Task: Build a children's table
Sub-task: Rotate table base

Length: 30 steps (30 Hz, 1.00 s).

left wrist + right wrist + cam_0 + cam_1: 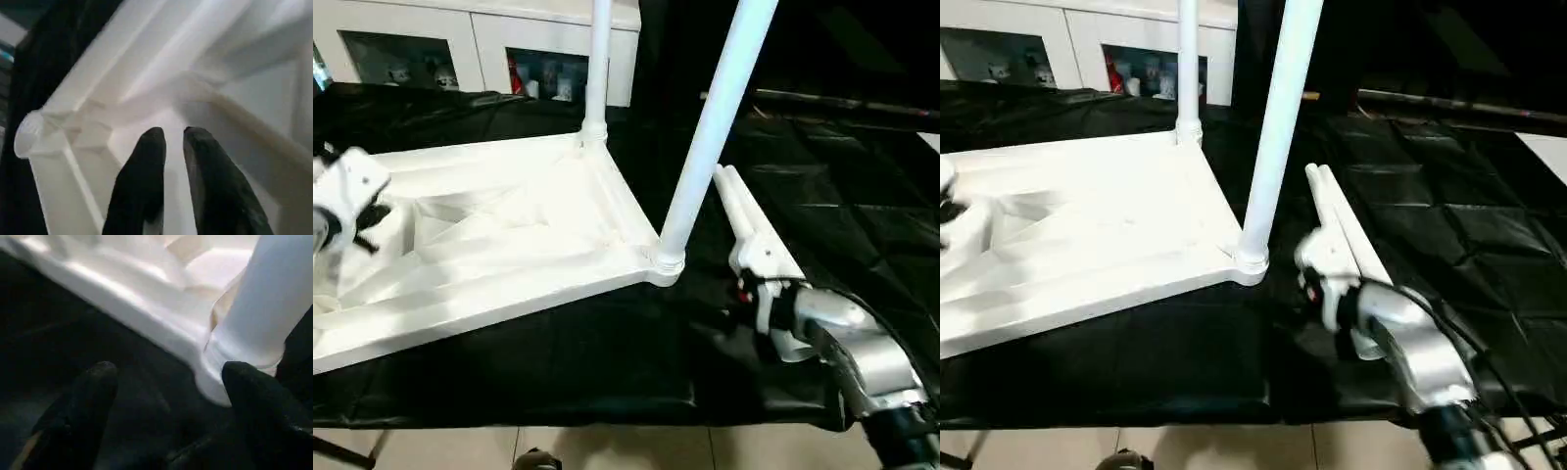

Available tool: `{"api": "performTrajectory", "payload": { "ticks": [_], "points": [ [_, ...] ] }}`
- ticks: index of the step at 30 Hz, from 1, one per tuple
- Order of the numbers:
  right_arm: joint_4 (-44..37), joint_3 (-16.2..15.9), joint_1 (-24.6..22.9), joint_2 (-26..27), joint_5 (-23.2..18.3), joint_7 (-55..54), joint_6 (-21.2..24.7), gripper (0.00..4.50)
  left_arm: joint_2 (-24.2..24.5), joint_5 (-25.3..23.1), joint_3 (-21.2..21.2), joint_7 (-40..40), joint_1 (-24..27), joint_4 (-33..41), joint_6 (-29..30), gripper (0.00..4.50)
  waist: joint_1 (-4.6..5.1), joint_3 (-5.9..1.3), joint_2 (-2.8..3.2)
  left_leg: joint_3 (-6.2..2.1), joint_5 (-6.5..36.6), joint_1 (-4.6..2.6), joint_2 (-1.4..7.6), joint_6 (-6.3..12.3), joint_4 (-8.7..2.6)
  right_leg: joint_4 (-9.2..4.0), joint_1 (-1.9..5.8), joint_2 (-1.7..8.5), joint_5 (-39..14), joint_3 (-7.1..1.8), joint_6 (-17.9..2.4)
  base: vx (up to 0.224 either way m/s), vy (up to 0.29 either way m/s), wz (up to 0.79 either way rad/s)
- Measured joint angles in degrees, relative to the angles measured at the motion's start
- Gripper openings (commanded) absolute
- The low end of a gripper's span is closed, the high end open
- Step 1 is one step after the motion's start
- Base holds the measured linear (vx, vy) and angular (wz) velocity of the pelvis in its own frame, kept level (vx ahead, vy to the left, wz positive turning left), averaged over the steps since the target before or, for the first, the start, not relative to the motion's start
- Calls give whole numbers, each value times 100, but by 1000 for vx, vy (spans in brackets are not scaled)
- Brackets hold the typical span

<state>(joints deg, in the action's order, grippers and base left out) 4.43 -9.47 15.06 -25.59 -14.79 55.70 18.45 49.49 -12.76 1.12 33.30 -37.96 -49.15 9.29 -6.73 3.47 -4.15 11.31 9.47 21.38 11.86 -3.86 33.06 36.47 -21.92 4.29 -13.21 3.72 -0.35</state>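
The right claw hangs wide open beside the fitted near-corner leg; the left claw, nearly closed and empty, hovers over the upturned tabletop on the black worktop; two legs stand socketed, two spare legs lie alongside; next, I judge, grasp a spare.

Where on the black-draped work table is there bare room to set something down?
Free: the black cloth to the right of the two loose white tube legs, and the front strip between the upturned white plastic tabletop and the table edge. Crowded: the near right corner, where an upright white leg, the loose legs and the right gripper meet.
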Motion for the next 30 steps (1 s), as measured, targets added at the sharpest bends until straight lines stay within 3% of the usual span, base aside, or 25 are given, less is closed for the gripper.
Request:
{"api": "performTrajectory", "payload": {
  "ticks": [2, 3, 4, 6, 7, 13, 18, 23, 30],
  "points": [
    [-34, -58, 0, -1, -6, 68, 37, 315, -4, -121, 64, -128, -12, -204, -134, 51, 0, -2, -3, -2, 0, -2, 1, 0, 1, 4, 0, -1, 0, 1, 0, 0, 0, 0],
    [-15, -96, 2, 4, 28, 49, 37, 315, -7, -165, 112, -166, -22, -268, -178, 51, 0, -2, -3, -3, 0, -2, 1, 0, 3, 6, 0, -1, 0, 0, 0, 0, 0, 0],
    [109, -148, 56, 71, 138, -60, 24, 305, -16, -174, 132, -183, -30, -376, -233, 21, 7, -3, -4, -2, 0, -5, 1, 0, 7, 10, 1, 0, 0, -1, 0, 0, 0, 0],
    [348, -187, 162, 220, 299, -320, 1, 305, -62, -189, 193, -228, -46, -517, -349, 21, 10, -3, -4, -2, 0, -5, 0, -1, 11, 16, 0, 0, 1, -1, -1, 0, 0, 0],
    [550, -221, 280, 360, 437, -556, -15, 277, -77, -220, 237, -236, -56, -628, -409, 8, 16, -3, -5, -3, -1, -6, 1, -2, 14, 23, -1, 0, 1, -2, -1, 0, 0, 0],
    [1203, -350, 605, 908, 865, -1419, -98, 231, -175, -288, 342, -235, -129, -963, -676, 0, 19, -12, -18, -5, -3, -20, 1, -7, 14, 33, 4, 0, 1, -3, -3, 0, 0, 0],
    [2174, -423, 1127, 1487, 1147, -2066, -422, 197, -255, -289, 403, -40, -278, -1089, -825, 0, 83, -34, -52, -14, -11, -49, 1, -22, 11, 54, 5, 1, 11, -4, -19, 0, 0, 0],
    [3359, -335, 1544, 1857, 1284, -2565, -664, 152, -210, -131, 433, 819, -150, -803, -841, 0, 54, -53, -80, -25, -15, -54, -1, -30, 7, 49, 6, 3, 18, 0, -31, 0, 0, 0],
    [4213, -268, 1963, 2151, 1329, -3045, -938, 95, -143, 332, 588, 2215, 410, 256, -721, 0, -36, -53, -84, -16, -15, -38, -2, -30, 8, 50, -3, 8, 19, -1, -33, 0, 0, 0]
  ]
}}
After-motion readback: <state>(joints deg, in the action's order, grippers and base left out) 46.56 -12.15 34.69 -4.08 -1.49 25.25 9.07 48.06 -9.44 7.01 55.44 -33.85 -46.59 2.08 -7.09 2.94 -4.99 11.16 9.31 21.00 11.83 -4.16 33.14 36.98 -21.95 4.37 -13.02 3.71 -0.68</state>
